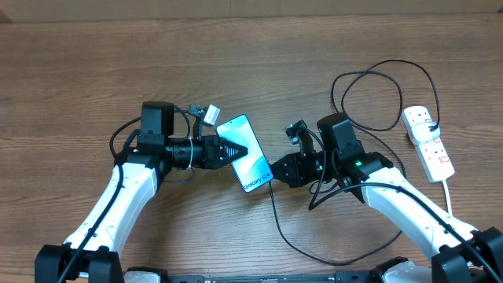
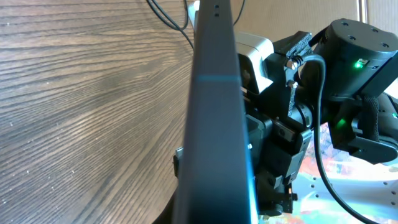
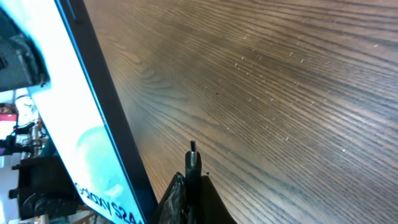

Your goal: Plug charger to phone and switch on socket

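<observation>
Black-edged phone [image 1: 253,167] is at centre frame, pinched by the left gripper [image 1: 238,149], apparently presenting its port end to the right gripper [image 1: 277,171], clamped on the charger [image 3: 193,163] tip; the socket [image 1: 428,141] lies far right.

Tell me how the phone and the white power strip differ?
The phone is gripped in the left claw; the power strip lies untouched on the table. The phone has a blue-white screen; the strip is white. Both are slim rectangles.
</observation>
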